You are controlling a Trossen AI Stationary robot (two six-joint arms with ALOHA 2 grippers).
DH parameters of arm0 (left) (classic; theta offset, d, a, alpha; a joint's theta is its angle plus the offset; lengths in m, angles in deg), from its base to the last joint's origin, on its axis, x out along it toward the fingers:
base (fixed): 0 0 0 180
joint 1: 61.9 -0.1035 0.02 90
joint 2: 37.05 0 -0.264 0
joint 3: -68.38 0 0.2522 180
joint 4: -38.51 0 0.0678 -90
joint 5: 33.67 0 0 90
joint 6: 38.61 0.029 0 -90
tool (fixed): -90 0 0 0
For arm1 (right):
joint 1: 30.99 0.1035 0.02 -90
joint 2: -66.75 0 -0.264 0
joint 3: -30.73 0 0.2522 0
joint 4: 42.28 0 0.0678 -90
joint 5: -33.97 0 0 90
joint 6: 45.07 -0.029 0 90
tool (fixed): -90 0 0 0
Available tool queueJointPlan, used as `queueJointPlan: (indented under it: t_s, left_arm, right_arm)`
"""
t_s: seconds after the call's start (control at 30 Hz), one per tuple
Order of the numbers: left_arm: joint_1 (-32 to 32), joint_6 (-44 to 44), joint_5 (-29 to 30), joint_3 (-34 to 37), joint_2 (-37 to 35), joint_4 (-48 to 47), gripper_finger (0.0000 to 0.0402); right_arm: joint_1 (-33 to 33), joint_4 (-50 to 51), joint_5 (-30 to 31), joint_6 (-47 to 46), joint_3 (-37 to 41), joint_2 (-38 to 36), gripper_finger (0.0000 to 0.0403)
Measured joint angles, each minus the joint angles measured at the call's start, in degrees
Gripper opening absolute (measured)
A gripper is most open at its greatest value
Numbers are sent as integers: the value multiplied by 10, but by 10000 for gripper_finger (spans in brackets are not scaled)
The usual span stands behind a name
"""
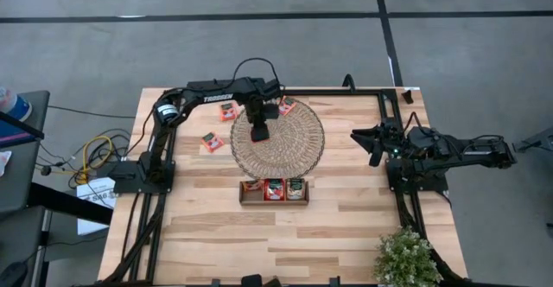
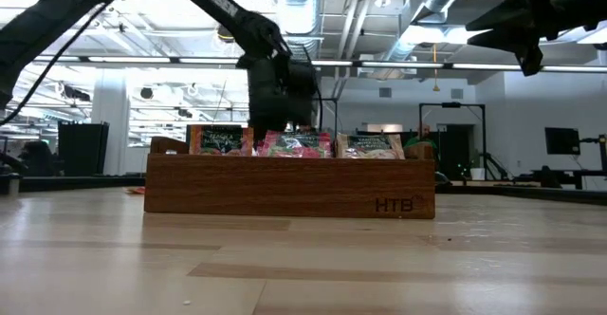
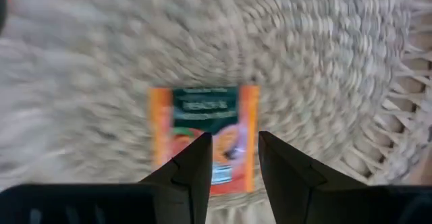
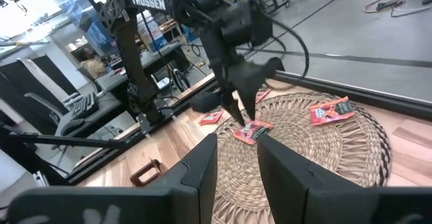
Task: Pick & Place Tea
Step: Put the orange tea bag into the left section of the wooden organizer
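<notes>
Left claw low over the round woven mat, fingers narrowly parted above one tea sachet lying flat there; no grip on it. Other sachets on the counter; some in the wooden tray. Right claw parked aside, narrow gap, empty. Risk: thin, flat sachet sliding on the weave, fingertips closing over it or snagging fibres.

sachet on mat: orange sides, dark green top band, white bit low down
loose sachets: red-orange mostly
mat: pale tan, woven in rings
tray: warm brown wood
counter: light wood planks
left pincer: plain black
</notes>
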Motion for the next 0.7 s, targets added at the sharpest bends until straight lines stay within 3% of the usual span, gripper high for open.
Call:
queueJointPlan:
  t_s: [0.17,0.43,0.7]
  left_arm:
    - [0,-27,-21,2,42,-24,112]
    - [-1,-53,-26,0,50,-17,112]
    - [-18,-168,-21,1,50,-23,112]
  right_arm:
    - [0,0,0,-2,0,0,98]
    - [0,0,0,-18,0,0,98]
    - [0,0,0,-20,0,0,98]
